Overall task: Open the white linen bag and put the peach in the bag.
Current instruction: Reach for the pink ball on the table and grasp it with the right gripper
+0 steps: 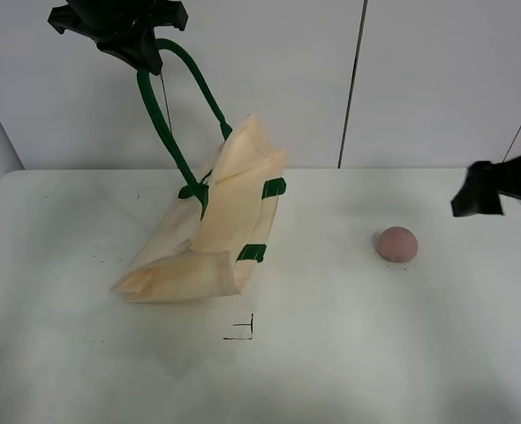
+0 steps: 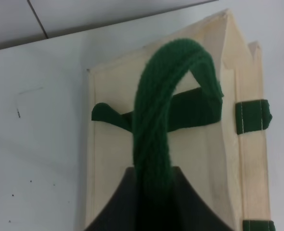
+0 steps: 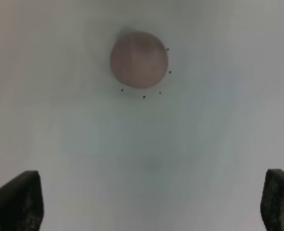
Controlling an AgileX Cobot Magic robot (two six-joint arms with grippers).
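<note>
Left gripper [image 1: 144,55], pinched on the dark green strap handle [image 1: 166,124], holds the cream rectangular linen bag [image 1: 216,231] tilted on the white table [image 1: 375,353]. Right gripper [image 1: 477,193], spread wide, hangs near the small round dusty-pink peach [image 1: 396,244], which lies well apart from the bag.

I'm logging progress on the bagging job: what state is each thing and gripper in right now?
white linen bag: hung tilted by one green handle, lower edge on the table.
peach: loose on the table, outside the bag.
left gripper: shut on the green handle.
right gripper: open, empty, near the peach.
</note>
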